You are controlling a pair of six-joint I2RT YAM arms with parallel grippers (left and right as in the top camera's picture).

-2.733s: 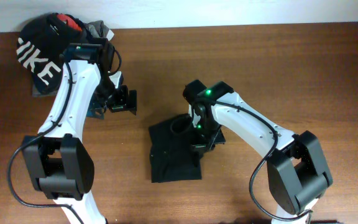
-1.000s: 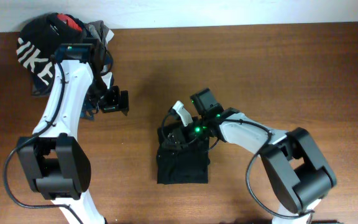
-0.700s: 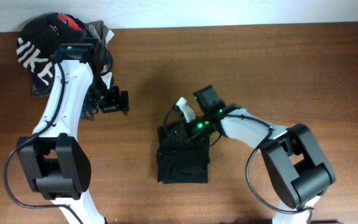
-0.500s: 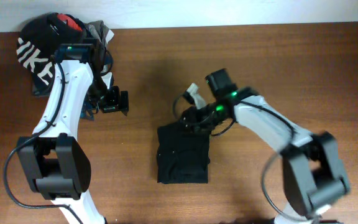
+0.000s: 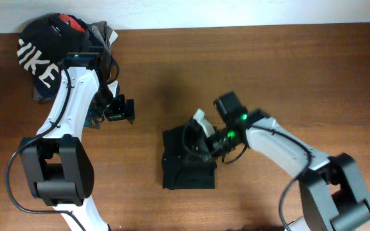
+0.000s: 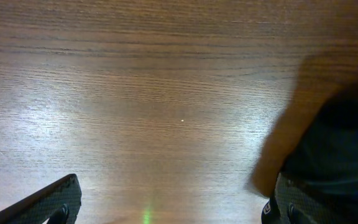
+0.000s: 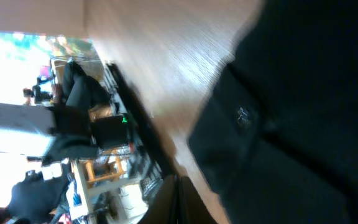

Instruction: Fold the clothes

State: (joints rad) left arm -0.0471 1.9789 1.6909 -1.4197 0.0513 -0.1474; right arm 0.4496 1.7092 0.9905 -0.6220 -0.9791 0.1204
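The black garment [image 5: 188, 170] lies folded into a small compact rectangle at the table's middle. In the right wrist view it fills the right side [image 7: 303, 112], with a small white logo showing. My right gripper [image 5: 194, 140] hovers above the garment; its fingers [image 7: 176, 202] are pressed together with nothing seen between them. My left gripper [image 5: 119, 110] hovers over bare wood to the left of the garment, apart from it. Its fingers [image 6: 166, 208] are spread wide and empty.
A pile of other clothes sits at the back left corner: a black top with big white letters [image 5: 36, 59], something red [image 5: 76, 24] and grey cloth [image 5: 99, 31]. A blurred dark shape [image 6: 347, 143] fills the right of the left wrist view.
The garment went from a wider square to a narrower, tighter rectangle. My right gripper lifted off above its top edge, and now hovers over the garment. The left arm barely moved.
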